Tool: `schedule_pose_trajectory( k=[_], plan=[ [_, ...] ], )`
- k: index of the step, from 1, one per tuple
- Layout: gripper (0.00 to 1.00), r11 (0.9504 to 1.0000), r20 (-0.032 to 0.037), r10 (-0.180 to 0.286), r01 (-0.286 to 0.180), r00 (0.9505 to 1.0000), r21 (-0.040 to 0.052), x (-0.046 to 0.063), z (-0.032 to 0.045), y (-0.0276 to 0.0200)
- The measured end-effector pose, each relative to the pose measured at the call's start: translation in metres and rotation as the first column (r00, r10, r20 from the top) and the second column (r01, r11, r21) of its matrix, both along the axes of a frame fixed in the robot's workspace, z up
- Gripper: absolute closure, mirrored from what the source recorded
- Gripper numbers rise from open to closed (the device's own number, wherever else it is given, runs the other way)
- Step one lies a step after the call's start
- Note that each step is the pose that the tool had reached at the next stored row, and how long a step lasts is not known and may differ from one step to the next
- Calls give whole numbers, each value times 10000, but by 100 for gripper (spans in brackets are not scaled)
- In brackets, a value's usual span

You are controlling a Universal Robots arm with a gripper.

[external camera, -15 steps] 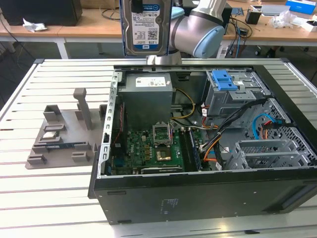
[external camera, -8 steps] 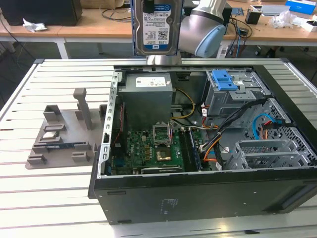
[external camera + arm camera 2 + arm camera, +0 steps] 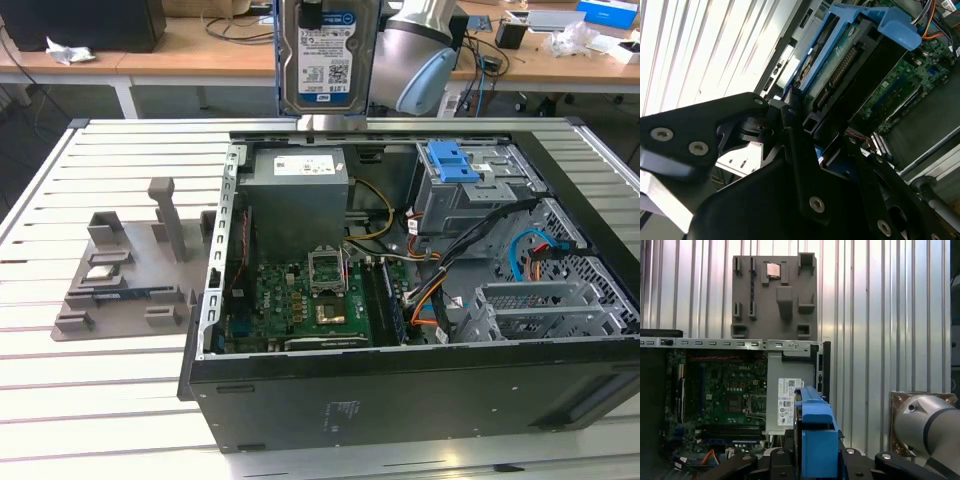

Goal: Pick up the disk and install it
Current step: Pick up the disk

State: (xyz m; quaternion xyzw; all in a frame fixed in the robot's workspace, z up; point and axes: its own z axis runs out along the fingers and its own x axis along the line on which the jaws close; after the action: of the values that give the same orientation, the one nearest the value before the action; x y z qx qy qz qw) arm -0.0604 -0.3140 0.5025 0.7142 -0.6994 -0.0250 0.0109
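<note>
The disk (image 3: 328,55) is a silver hard drive with a blue-and-white label. It hangs upright in the air above the back edge of the open computer case (image 3: 400,400), over the power supply. In the second wrist view my gripper (image 3: 810,137) is shut on the disk (image 3: 840,65), its black fingers (image 3: 790,125) clamped on one end of the blue carrier bracket. In the first wrist view the bracket's blue edge (image 3: 815,440) stands between the gripper (image 3: 815,462) parts, with the case's inside far below.
Inside the case lie a grey power supply box (image 3: 298,200), a green motherboard (image 3: 300,300) and a metal drive cage with a blue clip (image 3: 455,160) among loose cables. A grey fixture (image 3: 130,270) stands on the slatted table to the exterior view's left. Cluttered desks run behind.
</note>
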Motion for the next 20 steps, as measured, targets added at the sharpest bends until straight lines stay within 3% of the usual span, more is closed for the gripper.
schedule_pose_trajectory(
  k=[2, 10, 20],
  plan=[
    [63, 10000, -4, 0, 0, 10000, 0, 58, 0, -53],
    [63, 10000, -12, 1, -1, 10000, 1, 190, -1, -167],
    [63, 10000, -14, 0, 0, 10000, 0, 297, 0, -266]
  ],
)
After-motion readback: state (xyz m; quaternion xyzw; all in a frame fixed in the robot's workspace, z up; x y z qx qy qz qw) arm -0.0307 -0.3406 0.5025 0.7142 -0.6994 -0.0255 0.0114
